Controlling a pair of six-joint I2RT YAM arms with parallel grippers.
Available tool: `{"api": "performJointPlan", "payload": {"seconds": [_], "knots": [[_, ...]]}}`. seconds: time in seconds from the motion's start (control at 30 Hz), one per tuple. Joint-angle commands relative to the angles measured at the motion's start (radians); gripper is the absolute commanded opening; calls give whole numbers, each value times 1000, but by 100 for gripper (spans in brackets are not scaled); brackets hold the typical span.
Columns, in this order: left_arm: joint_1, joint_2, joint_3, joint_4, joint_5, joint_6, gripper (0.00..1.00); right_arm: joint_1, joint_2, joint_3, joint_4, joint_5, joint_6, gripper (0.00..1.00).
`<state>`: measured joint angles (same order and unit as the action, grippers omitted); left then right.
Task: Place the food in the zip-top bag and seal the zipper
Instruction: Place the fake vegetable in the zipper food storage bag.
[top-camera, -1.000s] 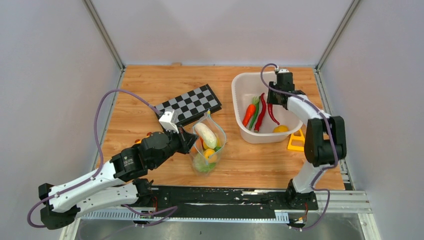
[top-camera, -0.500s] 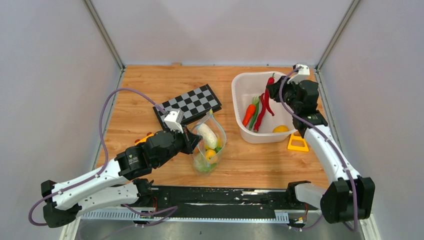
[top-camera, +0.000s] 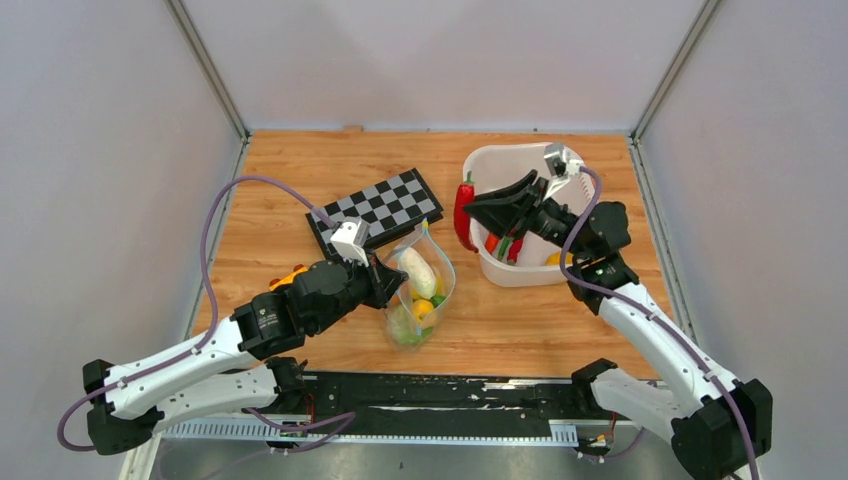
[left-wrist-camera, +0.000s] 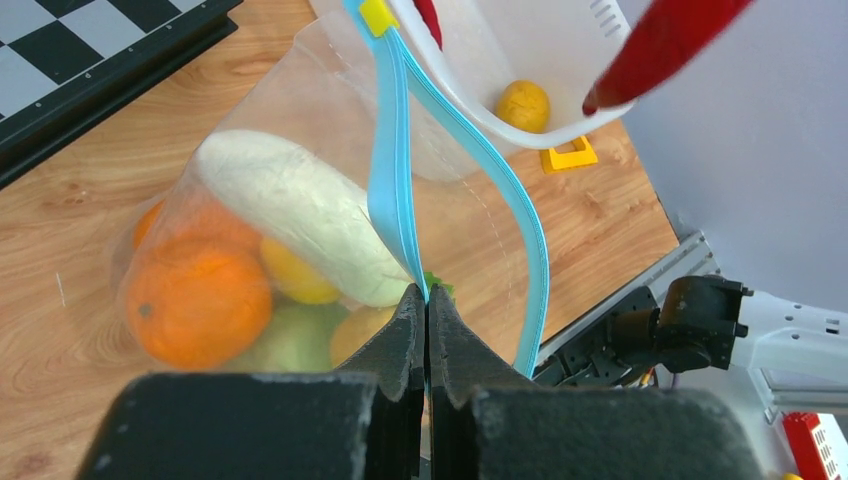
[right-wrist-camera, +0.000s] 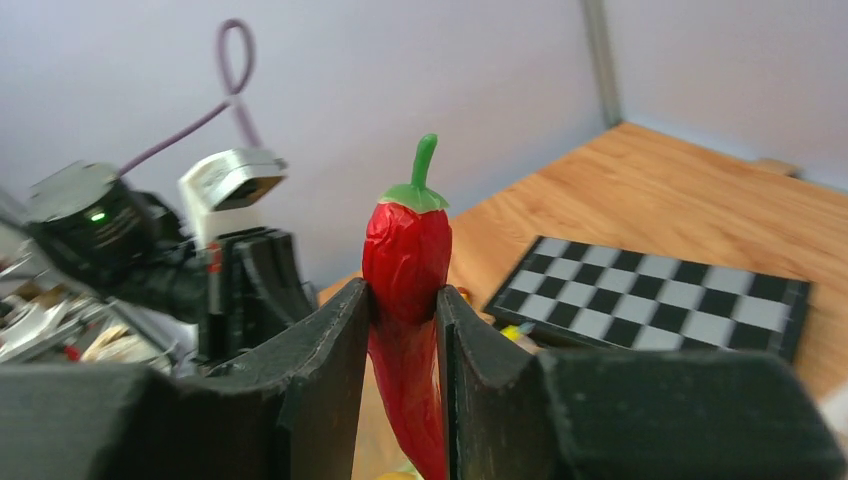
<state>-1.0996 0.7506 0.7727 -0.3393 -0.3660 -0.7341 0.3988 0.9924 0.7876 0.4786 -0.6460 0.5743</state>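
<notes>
The right gripper (right-wrist-camera: 403, 295) is clenched on a red chili pepper (right-wrist-camera: 407, 245). Its jaws pinch the body just below the green cap, so the stem stands up and the long tail hangs below. In the top view the pepper hangs at the 9 o'clock rim of the white basket (top-camera: 480, 160), between the basket and the zip-top bag (top-camera: 425, 300). It looks like light, glossy, hollow plastic, stiff enough not to crush but slick and tapered. A hold on the thick shoulder, as here, seems safer than one on the thin tail, where the pepper could swivel or slip out.

The left gripper (left-wrist-camera: 427, 300) is shut tight on the teal zipper (left-wrist-camera: 388, 180) partway along the left side of the mouth, and it props the bag upright. The bag stands on the counter (top-camera: 290, 170) at 7 o'clock from the basket and 5 o'clock from the chessboard (top-camera: 380, 208). It already holds a white radish (left-wrist-camera: 290, 215), an orange (left-wrist-camera: 190, 300) and other pieces. The bag is thin, crinkly, floppy film, and only the zipper strip has any stiffness, so that is the place to take it. The mouth gapes in a narrow leaf shape, so the pepper probably needs to go in tail first along the length of the opening. With only one point held, the far lip may fold shut if nudged.
</notes>
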Motion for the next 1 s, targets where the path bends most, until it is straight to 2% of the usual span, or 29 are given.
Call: {"api": "performJointPlan", "payload": {"seconds": [0.0, 0.1, 0.3, 0.43, 0.53, 0.73, 0.87, 0.97], "knots": [[-4, -11, 8, 42, 10, -14, 0, 118, 14, 17, 138, -13, 23, 31], [-3, -23, 3, 42, 6, -17, 0, 201, 39, 4, 150, 65, 24, 30], [-3, -35, 2, 31, -11, -18, 0, 349, 52, -122, 263, 337, 64, 30], [-4, -35, -1, 32, -12, -19, 0, 416, 67, -172, 281, 513, 101, 30], [-3, -36, -4, 34, -17, -18, 0, 447, 95, -213, 334, 577, 148, 29], [-4, -45, -6, 31, -24, -18, 0, 537, 148, -240, 355, 764, 130, 29], [-3, -59, -7, 19, -34, -19, 0, 607, 154, -245, 319, 887, 122, 28], [-3, -72, -13, 10, -50, -23, 0, 680, 141, -219, 217, 1012, 97, 29]]}}
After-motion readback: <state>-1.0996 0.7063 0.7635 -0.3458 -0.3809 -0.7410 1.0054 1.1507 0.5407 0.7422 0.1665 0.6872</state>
